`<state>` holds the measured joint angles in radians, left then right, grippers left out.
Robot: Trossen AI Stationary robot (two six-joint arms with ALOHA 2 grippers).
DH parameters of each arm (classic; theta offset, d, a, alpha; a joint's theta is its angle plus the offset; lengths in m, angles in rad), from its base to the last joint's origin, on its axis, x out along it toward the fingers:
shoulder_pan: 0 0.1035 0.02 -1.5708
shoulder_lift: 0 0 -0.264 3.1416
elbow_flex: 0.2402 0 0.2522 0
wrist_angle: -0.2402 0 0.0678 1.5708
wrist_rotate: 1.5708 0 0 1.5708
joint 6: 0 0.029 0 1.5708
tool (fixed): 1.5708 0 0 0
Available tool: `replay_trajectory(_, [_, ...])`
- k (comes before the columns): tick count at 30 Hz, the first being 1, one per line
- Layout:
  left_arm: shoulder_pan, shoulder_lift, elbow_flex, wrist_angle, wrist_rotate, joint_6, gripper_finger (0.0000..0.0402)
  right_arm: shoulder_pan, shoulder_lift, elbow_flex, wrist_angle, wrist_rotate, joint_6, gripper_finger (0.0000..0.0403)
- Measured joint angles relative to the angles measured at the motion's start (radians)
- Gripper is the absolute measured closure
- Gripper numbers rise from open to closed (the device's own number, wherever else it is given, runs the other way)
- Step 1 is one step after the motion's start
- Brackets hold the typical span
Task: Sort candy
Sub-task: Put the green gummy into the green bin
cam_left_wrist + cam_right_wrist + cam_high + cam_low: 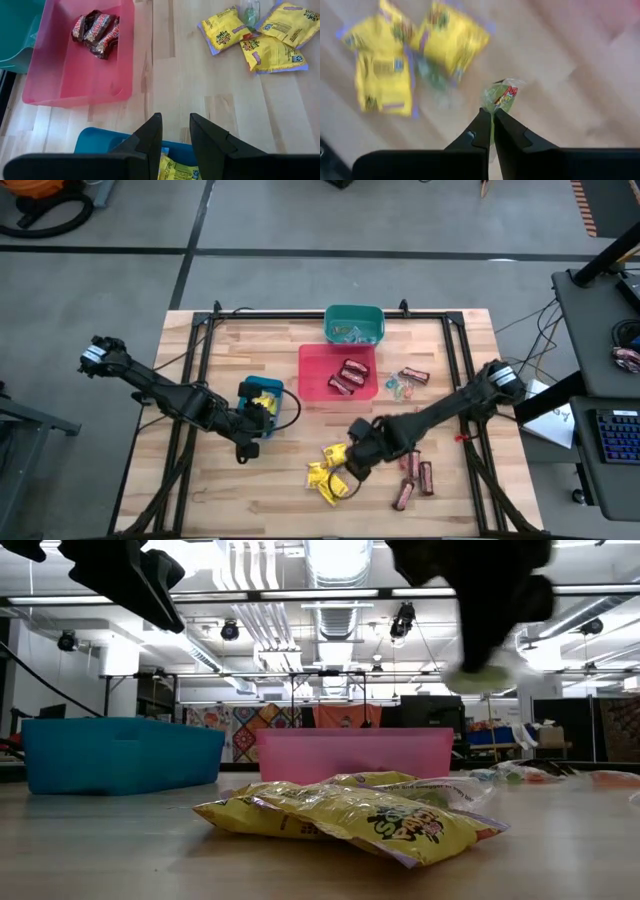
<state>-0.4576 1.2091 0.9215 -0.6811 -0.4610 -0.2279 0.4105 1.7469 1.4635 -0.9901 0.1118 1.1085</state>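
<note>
My right gripper [350, 463] is shut on a small green wrapped candy [502, 95] and hangs above the table beside several yellow packets [328, 472]. The same candy [482, 675] shows under the gripper in the low view, well above the yellow packets [350, 815]. My left gripper [175, 117] hovers open over the blue bin [262, 392], which has a yellow packet [176, 170] in it. Brown bars [96, 31] lie in the red bin [318, 370]. My right gripper pinches the green candy by the edge of its wrapper [495, 106] between its two fingertips. The fingers come from above, pointing steeply down. The candy sticks out past the fingertips and is lifted clear of the table.
The teal bin [354, 323] stands at the far edge behind the red bin and holds small pieces. Small wrapped pieces [398, 387] and one brown bar [414, 375] lie right of the red bin. More brown bars [415, 473] lie near the table's front right.
</note>
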Motion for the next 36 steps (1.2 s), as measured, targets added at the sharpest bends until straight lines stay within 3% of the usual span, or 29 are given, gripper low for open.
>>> replay_trajectory(9, [0.0,0.0,0.0,0.001,0.0,-0.001,0.0318,-0.211,-0.075,-0.002,0.049,0.171,-0.456,0.0391])
replay_trajectory(20, [0.001,0.0,0.0,0.012,-0.007,-0.094,0.0318,-0.627,-0.126,-0.005,0.346,0.11,-1.072,0.039])
replay_trajectory(27, [0.001,0.0,0.0,0.014,-0.011,-0.133,0.0318,-0.853,-0.062,-0.008,0.527,0.043,-1.242,0.039])
replay_trajectory(36, [0.001,0.0,0.0,0.014,-0.029,-0.133,0.0318,-0.995,0.053,-0.008,0.554,0.018,-1.356,0.039])
